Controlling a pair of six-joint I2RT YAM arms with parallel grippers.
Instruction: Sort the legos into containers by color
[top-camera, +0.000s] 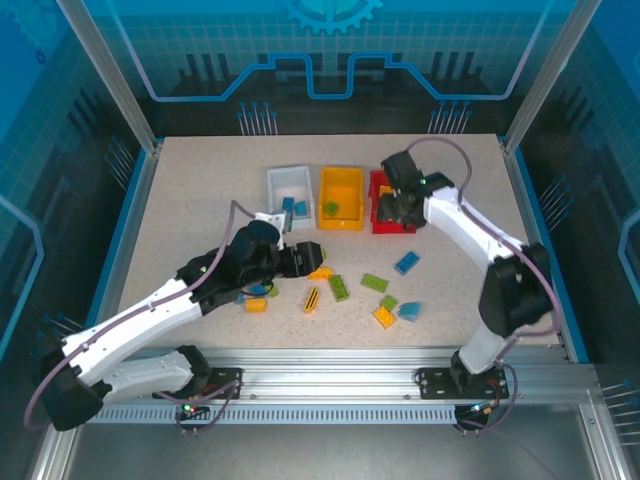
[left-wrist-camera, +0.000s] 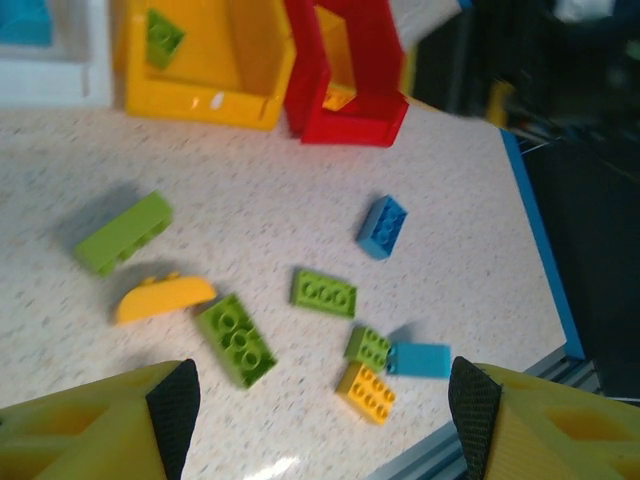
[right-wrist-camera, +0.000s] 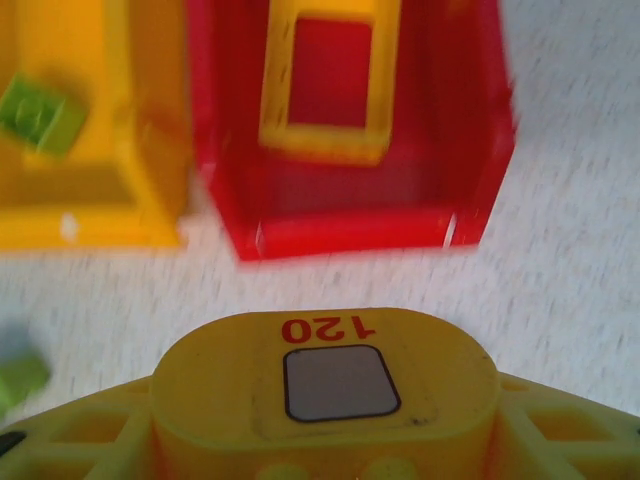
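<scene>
The only readable mark was the number 120, printed in red and seen upside down on the rounded yellow block held in the right gripper (top-camera: 396, 212), just on the far side of a grey rectangular inset (right-wrist-camera: 340, 382).

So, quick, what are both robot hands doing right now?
Left gripper: fingers open, holding nothing.
Right gripper: by the red plastic bin; closed on a yellow block.
</scene>
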